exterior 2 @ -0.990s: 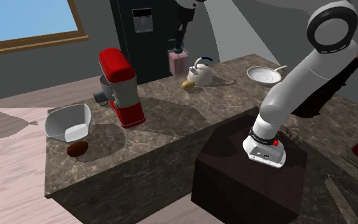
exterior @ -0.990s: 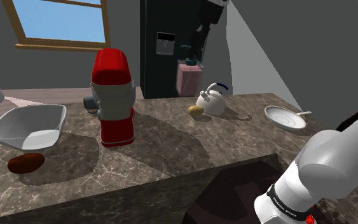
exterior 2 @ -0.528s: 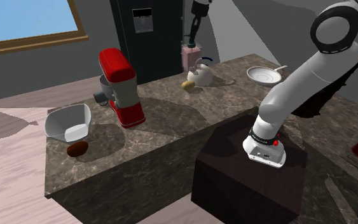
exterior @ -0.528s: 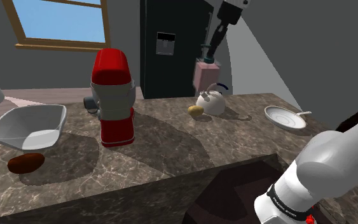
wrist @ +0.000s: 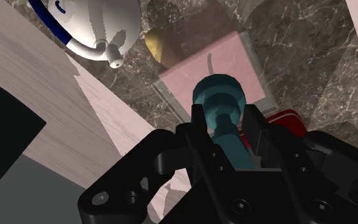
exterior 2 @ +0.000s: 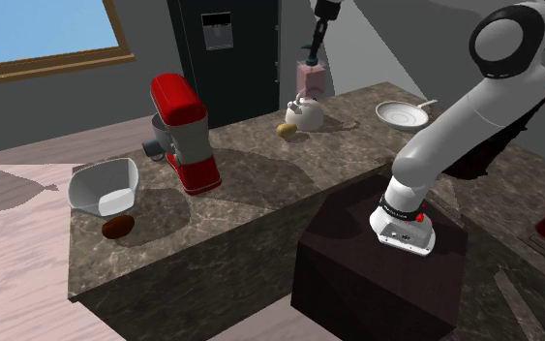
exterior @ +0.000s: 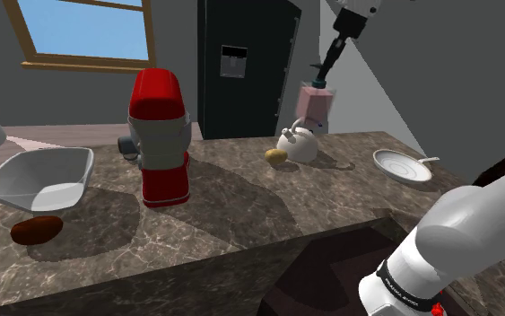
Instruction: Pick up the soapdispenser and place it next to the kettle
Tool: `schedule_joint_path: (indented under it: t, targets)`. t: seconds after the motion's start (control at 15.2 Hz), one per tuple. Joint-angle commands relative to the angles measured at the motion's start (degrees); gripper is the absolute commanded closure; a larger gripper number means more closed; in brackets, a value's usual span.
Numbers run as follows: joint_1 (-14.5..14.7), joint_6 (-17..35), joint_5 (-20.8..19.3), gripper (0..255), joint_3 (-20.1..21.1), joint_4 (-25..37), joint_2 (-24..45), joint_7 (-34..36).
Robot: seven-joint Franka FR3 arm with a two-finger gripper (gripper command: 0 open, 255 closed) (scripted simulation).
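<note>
The soap dispenser (exterior: 314, 104) is a pale pink translucent block with a teal pump. It hangs in the air just above and in front of the white kettle (exterior: 297, 143), clear of the marble counter (exterior: 241, 206). My gripper (exterior: 326, 74) points down and is shut on the pump. In the wrist view the black fingers (wrist: 197, 125) clasp the teal pump (wrist: 217, 97), with the pink body (wrist: 234, 57) below them and the kettle (wrist: 95, 25) off to one side. From the second exterior view the dispenser (exterior 2: 308, 77) hangs under the gripper (exterior 2: 315, 52) above the kettle (exterior 2: 305, 112).
A yellowish potato (exterior: 276, 156) lies beside the kettle. A white plate (exterior: 403, 166) sits toward the shoulder view's right. A red stand mixer (exterior: 161, 135), a white bowl (exterior: 39, 175) and a brown lump (exterior: 37, 229) stand further left. A dark fridge (exterior: 241, 63) rises behind the counter.
The gripper has carried the soap dispenser upward and toward the shoulder view's right, from left of the kettle to above and in front of it. The grip has not changed.
</note>
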Motion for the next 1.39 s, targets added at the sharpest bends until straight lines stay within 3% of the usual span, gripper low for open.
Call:
schedule_joint_path:
  t: [0.0,0.86,1.32]
  targets:
    - [-0.87,-0.46,-0.22,255,-2.41,1.07,0.85,-3.29]
    - [-5.68,-4.15,1.81,255,-16.87,12.70,11.10,-22.80]
    - [-5.88,1.36,1.32,255,-16.67,5.93,9.74,-23.15]
